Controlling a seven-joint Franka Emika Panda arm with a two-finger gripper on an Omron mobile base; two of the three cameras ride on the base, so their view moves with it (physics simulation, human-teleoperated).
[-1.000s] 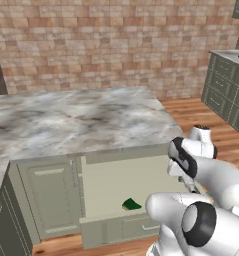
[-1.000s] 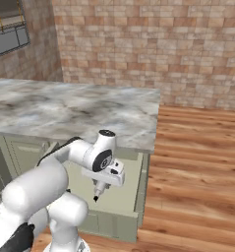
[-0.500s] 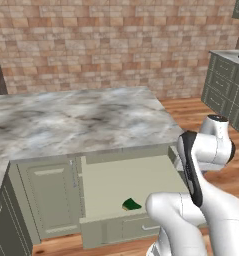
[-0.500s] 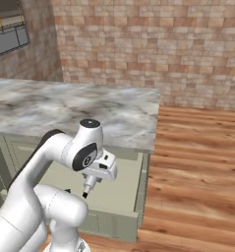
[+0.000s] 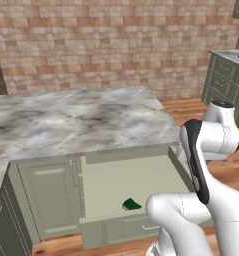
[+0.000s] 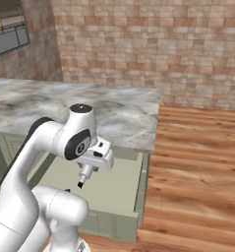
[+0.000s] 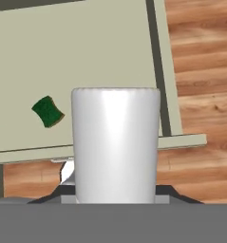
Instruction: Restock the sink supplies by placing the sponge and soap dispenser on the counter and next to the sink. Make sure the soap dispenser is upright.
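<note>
Risk: the sponge (image 7: 48, 111) is lying low in the open drawer (image 5: 126, 177), near its front edge, so a descent by the hand (image 6: 80, 185) is judged likely to clip the drawer's front wall or the overhang of the marble top (image 5: 71, 117), or to land beside the sponge and push it away. The hand is being held above the drawer floor, jaws set wide around the soap dispenser being carried; they would need opening first.

Container: drawer, pulled out under the marble top. Contents being shown: one sponge, green face up. The soap dispenser is being made out in the hand.
</note>
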